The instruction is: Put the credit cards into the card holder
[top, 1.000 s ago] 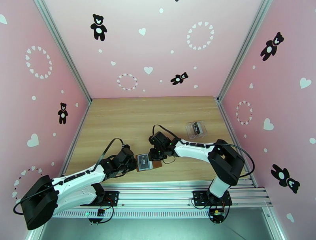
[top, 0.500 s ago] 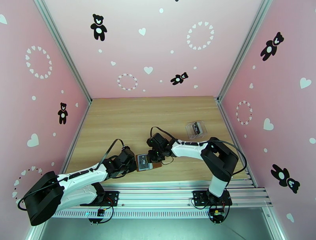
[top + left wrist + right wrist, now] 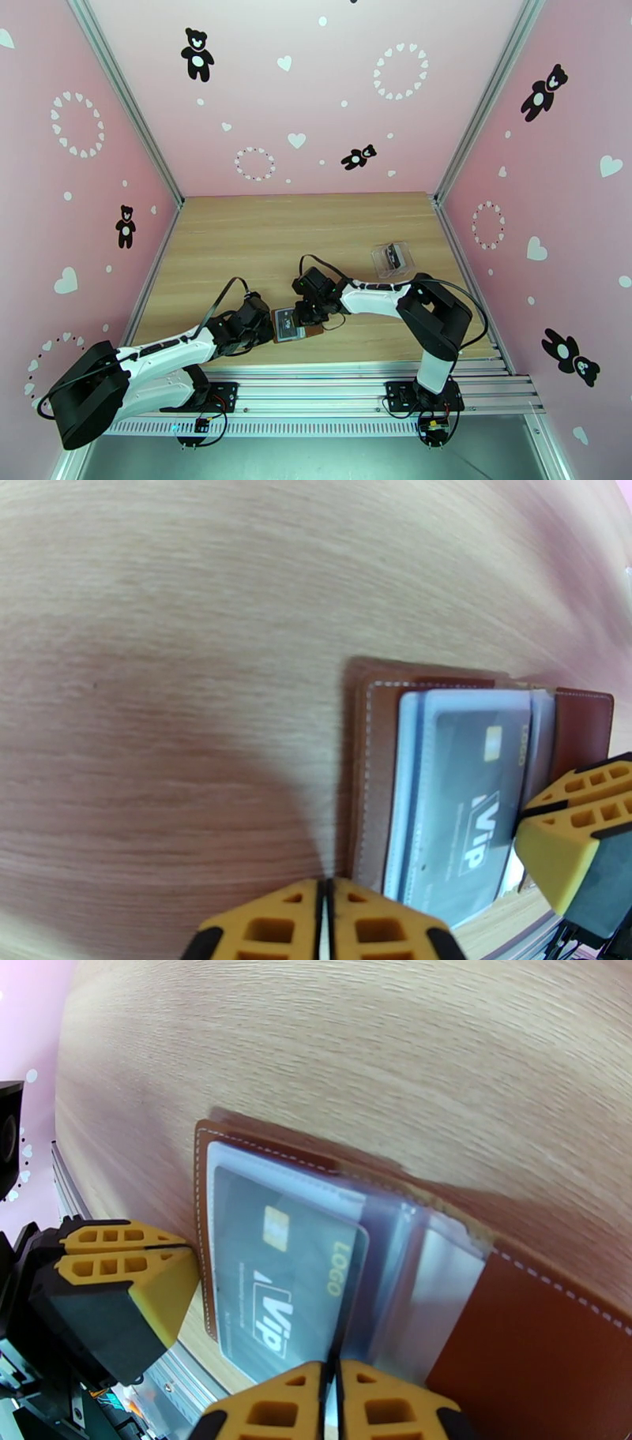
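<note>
Fingers (image 3: 268,1414) on your right gripper (image 3: 333,1374) are clenched tight, and the long edge of the credit card (image 3: 284,1276) runs straight in between them, so you've got a pinch on that card. Over to your left gripper (image 3: 324,894): its yellow fingers (image 3: 261,930) are pressed flat together with nothing between them, tips just beside the stitched edge of the card holder (image 3: 371,780). I can't tell whether they touch it.

Big picture from above: the wooden table (image 3: 316,229) carries everything. A clear plastic box (image 3: 393,258) sits well apart, out toward your right. The card holder lies folded open near the table's near edge, right between your two grippers, brown leather down. Its see-through pockets (image 3: 426,1276) face up. The dark card lies flat on the half nearer your left gripper, seemingly under the top sleeve. It reads "ViP" and "LOGO" in pale print, with a small gold chip (image 3: 275,1228) near one end.
</note>
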Available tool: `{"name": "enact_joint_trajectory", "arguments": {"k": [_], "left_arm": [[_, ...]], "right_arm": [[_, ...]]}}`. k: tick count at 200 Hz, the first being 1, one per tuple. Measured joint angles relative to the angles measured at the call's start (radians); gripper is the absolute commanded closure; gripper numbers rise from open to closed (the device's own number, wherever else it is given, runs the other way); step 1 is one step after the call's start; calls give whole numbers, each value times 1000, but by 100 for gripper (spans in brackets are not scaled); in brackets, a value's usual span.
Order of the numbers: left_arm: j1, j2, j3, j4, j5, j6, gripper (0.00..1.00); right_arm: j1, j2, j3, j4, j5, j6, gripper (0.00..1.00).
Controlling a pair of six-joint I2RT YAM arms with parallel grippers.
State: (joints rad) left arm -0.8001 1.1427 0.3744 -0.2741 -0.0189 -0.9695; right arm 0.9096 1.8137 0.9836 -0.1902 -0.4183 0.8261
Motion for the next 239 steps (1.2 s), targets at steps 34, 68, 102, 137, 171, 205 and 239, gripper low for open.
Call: {"name": "enact_joint_trajectory", "arguments": {"k": [34,68,102,137,171,205,239], "left_arm": [[0,-14,-3,-1,0,0,89],[0,-54,-13,-4,0,0,89],[0,-94,-13,-3,5,0,89],[0,-110,-13,6,26,0,88],[0,-109,-13,29,50,0,87],[0,-109,-13,57,69,0,85],[0,-109,-13,80,84,-2,75]], "right_arm": [[0,5,0,1,0,-4,89],[0,6,0,1,3,-7,91],[0,8,0,2,4,-8,93],[0,16,0,8,4,-14,93],[0,18,0,14,5,-15,94],[0,19,0,14,5,-16,94],[0,19,0,16,5,-18,95]]}}
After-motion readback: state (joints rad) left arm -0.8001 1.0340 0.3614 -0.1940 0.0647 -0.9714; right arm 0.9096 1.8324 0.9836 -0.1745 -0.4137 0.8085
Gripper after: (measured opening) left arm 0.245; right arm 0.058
